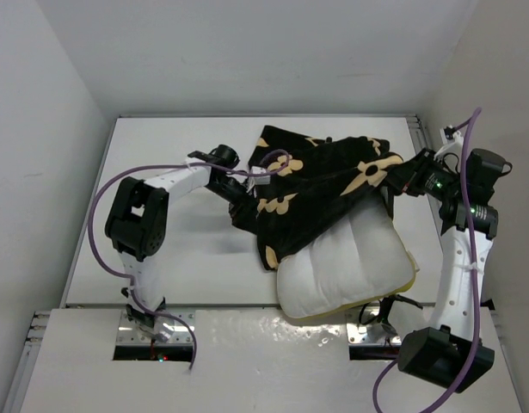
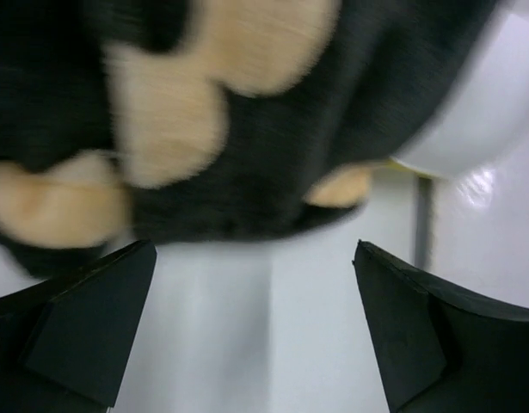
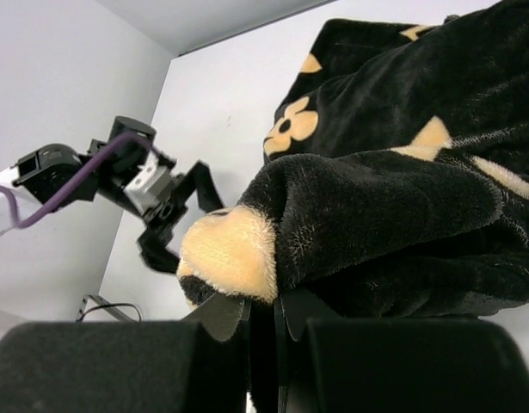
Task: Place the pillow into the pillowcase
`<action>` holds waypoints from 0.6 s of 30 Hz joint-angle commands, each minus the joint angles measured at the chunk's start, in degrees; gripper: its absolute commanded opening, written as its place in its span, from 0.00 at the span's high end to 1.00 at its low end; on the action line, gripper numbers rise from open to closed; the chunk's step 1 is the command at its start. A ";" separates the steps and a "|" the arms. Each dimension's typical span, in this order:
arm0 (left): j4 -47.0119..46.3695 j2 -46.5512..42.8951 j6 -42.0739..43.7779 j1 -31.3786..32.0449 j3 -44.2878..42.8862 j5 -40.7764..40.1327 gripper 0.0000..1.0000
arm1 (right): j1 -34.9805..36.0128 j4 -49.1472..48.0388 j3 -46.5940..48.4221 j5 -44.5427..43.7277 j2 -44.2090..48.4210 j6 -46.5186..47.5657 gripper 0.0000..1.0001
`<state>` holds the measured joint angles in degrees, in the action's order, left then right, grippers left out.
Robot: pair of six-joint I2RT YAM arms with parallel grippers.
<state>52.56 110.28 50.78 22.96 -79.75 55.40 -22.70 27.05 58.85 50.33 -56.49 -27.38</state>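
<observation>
1. Pillow [image 1: 346,271] lies at the tabletop's [image 1: 161,258] near edge, far end covered by the pillowcase [image 1: 324,181] (inside or under, unclear).
2. Right gripper [image 3: 262,311] pinches pillowcase fabric.
3. Left gripper [image 2: 255,258] gapes wide beside it.

Black tan-flowered pillowcase [image 1: 329,181] draped over far half of cream pillow [image 1: 350,267], edge pinched between right jaws, hem just ahead of left jaws.

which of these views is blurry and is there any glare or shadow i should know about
Left wrist: the pillowcase is smeared and out of focus near the lens, small glare spot on the table. Top external: sharp, soft shadow left of the case, sheen on the near ledge. Right wrist: fabric pile crisp, the left gripper behind it blurred.
</observation>
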 commanded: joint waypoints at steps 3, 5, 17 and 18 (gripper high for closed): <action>-33.26 -2.70 -23.61 -0.56 6.08 -4.50 0.00 | 0.29 -4.55 0.48 1.79 1.65 -0.05 1.00; -36.81 -3.23 -28.45 0.41 7.14 -7.31 0.00 | 0.29 -4.90 0.04 1.97 1.65 -0.31 1.00; -12.26 -0.59 -12.75 5.07 1.44 7.79 0.06 | 0.64 -3.23 0.48 1.88 1.38 0.92 1.00; -11.34 -0.85 -11.42 5.08 1.26 7.62 0.15 | 0.55 -3.40 0.30 1.71 1.29 0.75 1.00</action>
<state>31.16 109.93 30.15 26.81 -75.61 57.93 -22.61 26.24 58.28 50.35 -56.27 -26.92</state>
